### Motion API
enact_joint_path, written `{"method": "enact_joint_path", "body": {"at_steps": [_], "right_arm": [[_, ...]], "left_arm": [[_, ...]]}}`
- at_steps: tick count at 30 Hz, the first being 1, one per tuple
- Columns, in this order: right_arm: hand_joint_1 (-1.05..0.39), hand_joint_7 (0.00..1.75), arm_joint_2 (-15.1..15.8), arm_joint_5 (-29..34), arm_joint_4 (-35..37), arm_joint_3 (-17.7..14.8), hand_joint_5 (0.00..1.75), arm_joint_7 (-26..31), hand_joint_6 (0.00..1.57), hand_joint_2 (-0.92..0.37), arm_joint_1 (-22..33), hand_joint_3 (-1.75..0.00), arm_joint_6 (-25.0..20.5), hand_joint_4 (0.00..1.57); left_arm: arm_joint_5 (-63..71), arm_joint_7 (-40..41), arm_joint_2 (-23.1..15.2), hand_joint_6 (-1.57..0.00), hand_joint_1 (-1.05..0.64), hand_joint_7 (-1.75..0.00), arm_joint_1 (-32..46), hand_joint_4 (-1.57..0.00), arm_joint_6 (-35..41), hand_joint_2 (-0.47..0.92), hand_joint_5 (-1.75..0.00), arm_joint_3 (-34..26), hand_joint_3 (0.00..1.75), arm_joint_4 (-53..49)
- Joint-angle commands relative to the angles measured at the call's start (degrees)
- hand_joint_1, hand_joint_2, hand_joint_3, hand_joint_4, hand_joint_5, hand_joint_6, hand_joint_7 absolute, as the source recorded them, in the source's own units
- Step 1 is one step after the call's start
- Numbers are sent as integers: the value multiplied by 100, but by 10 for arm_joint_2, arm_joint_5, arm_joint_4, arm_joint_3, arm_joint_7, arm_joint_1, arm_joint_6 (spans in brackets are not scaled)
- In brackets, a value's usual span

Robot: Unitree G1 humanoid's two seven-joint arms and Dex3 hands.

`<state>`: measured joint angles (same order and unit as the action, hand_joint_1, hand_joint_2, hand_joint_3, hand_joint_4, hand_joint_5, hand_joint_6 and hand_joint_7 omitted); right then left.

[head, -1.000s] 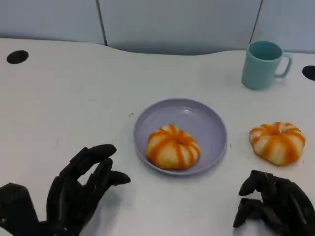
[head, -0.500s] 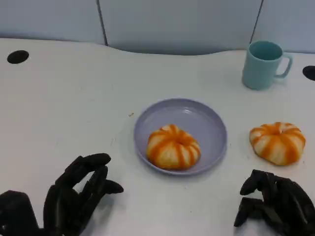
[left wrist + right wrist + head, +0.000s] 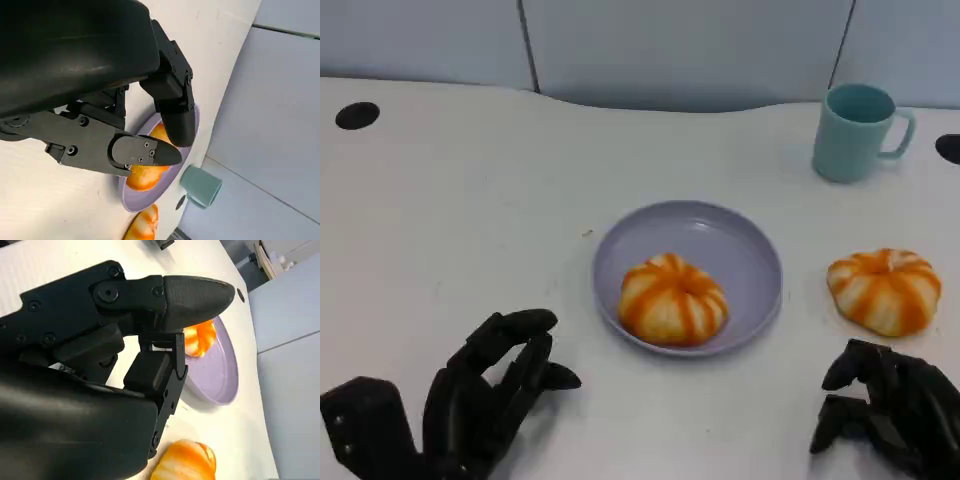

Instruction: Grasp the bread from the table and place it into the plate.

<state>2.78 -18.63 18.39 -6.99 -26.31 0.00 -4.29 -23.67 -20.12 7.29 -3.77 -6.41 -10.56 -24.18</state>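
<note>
Resting low at the near edge of the table (image 3: 470, 200), the right hand (image 3: 885, 410) is seen with its fingers curled loosely inward and nothing held among them; whether it should be called fully closed cannot be told for certain, but no object is gripped. The left hand (image 3: 485, 385) is likewise empty, its fingers partly bent and spread apart, set down well to the side of the plate (image 3: 720, 235).

Just beyond the right hand, on the bare tabletop, the loose bread (image 3: 883, 289) is found — a round, orange-and-white striped bun lying beside the plate but not touching it. A second bun (image 3: 672, 298) of the same kind is already seated inside the lilac plate, toward its near side. A pale green mug (image 3: 855, 130) stands well apart at the far right.

The bread is judged to be light and soft, easily dented if squeezed hard, with a slightly glossy crust that could slip. It is best taken around its widest girth — fingers wrapped on opposite sides from above — with gentle pressure only. Room for it is left in the far part of the plate.
</note>
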Motion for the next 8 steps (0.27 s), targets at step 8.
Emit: {"method": "enact_joint_path", "body": {"at_steps": [8], "right_arm": [[-42, 105, 5, -1, 13, -5, 110, 2, 110, -92, -1, -47, -2, 123]], "left_arm": [[3, -8, -11, -65, -42, -106, -12, -68, -11, 91, -154, -9, 15, -17]]}}
